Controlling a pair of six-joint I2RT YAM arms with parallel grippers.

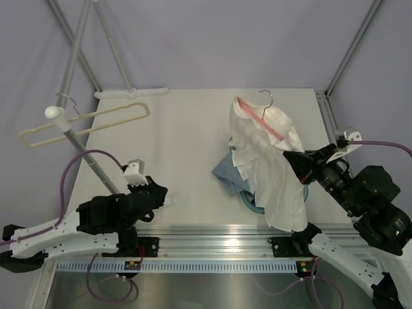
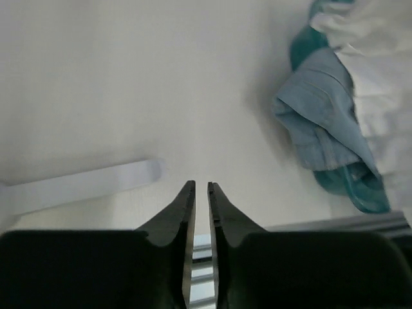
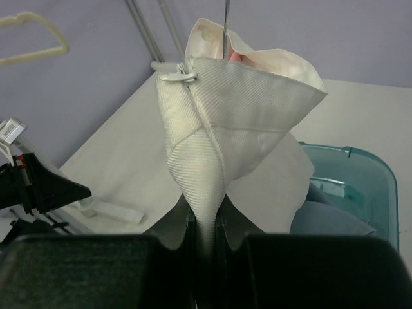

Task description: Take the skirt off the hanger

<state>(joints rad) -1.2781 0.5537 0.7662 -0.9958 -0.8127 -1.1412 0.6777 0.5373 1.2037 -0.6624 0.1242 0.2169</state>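
Note:
The white skirt (image 1: 270, 167) hangs on a pink hanger (image 1: 261, 120) with a metal hook (image 1: 267, 98), lifted above the right side of the table. My right gripper (image 1: 290, 156) is shut on a fold of the skirt. In the right wrist view the skirt (image 3: 238, 109) rises from between my right gripper's jaws (image 3: 206, 215), with a zipper pull (image 3: 177, 76) at its top edge and the hook wire (image 3: 226, 26) above. My left gripper (image 1: 168, 196) is low over the table's front left. It is shut and empty in the left wrist view (image 2: 201, 187).
A teal bin (image 1: 248, 199) with blue cloth (image 1: 228, 170) sits under the skirt; both show in the left wrist view (image 2: 322, 116). A cream hanger (image 1: 84, 125) hangs on the garment rack pole (image 1: 84, 151) at left. The rack's white foot (image 1: 129, 93) lies at the table's back.

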